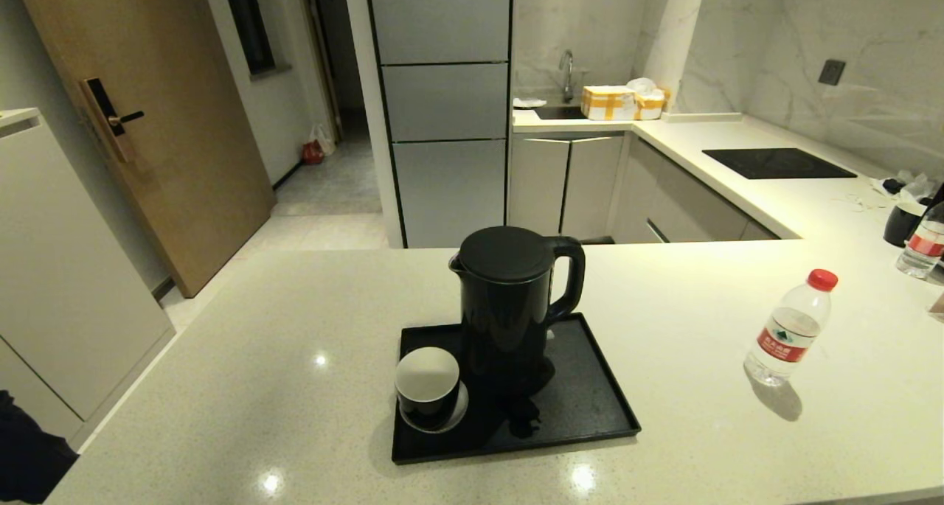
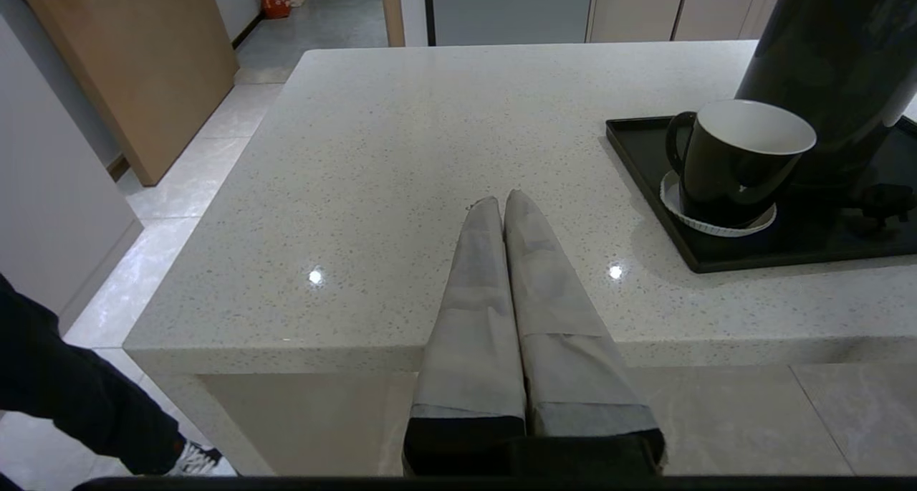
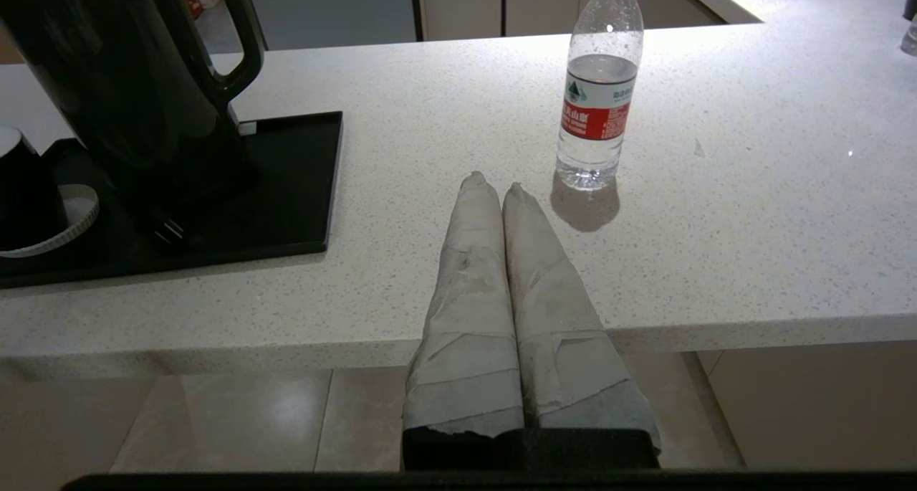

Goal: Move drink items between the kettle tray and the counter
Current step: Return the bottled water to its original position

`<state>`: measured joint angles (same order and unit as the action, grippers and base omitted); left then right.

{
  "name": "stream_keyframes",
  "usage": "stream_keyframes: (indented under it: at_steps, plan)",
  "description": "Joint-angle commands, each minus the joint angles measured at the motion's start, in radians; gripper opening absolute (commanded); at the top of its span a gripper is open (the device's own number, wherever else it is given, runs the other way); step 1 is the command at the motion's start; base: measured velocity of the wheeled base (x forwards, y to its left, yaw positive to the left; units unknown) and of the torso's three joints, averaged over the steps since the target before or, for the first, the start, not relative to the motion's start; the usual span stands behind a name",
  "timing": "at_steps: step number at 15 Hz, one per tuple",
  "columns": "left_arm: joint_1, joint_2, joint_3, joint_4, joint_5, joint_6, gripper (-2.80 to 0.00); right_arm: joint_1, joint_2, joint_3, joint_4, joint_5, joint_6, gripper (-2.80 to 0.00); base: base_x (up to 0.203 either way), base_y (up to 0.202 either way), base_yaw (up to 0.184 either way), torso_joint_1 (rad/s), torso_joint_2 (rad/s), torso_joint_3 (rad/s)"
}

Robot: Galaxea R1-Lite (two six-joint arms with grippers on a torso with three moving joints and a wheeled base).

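Note:
A black cup (image 1: 426,385) with a white inside stands on a white saucer (image 1: 457,411) at the front left of the glossy black kettle tray (image 1: 590,402), beside the tall black kettle (image 1: 510,298). The left wrist view shows this cup (image 2: 734,161) has a handle. A clear water bottle (image 1: 793,326) with red cap and label stands upright on the speckled counter (image 1: 258,357), right of the tray. My left gripper (image 2: 503,198) is shut and empty near the counter's front edge, left of the tray. My right gripper (image 3: 494,183) is shut and empty, well short of the bottle (image 3: 600,93).
A second bottle (image 1: 922,247) and a dark cup (image 1: 903,223) stand at the far right of the counter. A black cooktop panel (image 1: 778,163) lies on the back worktop. A person's dark leg (image 2: 79,398) is at the counter's left corner.

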<state>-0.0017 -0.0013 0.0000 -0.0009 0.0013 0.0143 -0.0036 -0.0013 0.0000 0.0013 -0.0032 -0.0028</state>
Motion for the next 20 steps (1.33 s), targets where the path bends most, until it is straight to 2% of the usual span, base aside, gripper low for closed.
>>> stream_keyframes:
  at_steps: [1, 12, 14, 18, 20]
  plan:
    - [0.000, 0.001, 0.000, -0.001, 0.002, 0.000, -2.80, -0.001, 0.001, 0.003, 0.000, 0.000, 0.001, -2.80, 0.000, 0.000, 0.000, 0.000, 0.00, 0.000]
    - [0.000, 0.001, 0.000, -0.001, 0.002, 0.000, -2.80, 0.001, 0.002, -0.004, 0.005, -0.003, -0.008, -2.80, 0.000, 0.000, 0.000, 0.000, 0.00, 0.000]
    - [0.000, 0.001, 0.000, -0.001, 0.002, 0.000, -2.80, 0.001, 0.065, -0.125, 0.031, -0.002, -0.002, -2.80, 0.000, 0.000, 0.000, 0.000, 0.00, 0.000]
    - [0.000, 0.001, 0.000, -0.001, 0.002, 0.000, -2.80, 0.011, 0.441, -0.580, 0.172, -0.015, 0.039, -2.80, 0.000, 0.000, 0.000, 0.000, 0.00, 0.000]
    - [0.000, 0.001, 0.000, -0.001, 0.002, 0.000, -2.80, 0.007, 0.622, -0.676, 0.278, -0.092, 0.051, -2.80, 0.000, 0.000, 0.000, 0.000, 0.00, 0.000]
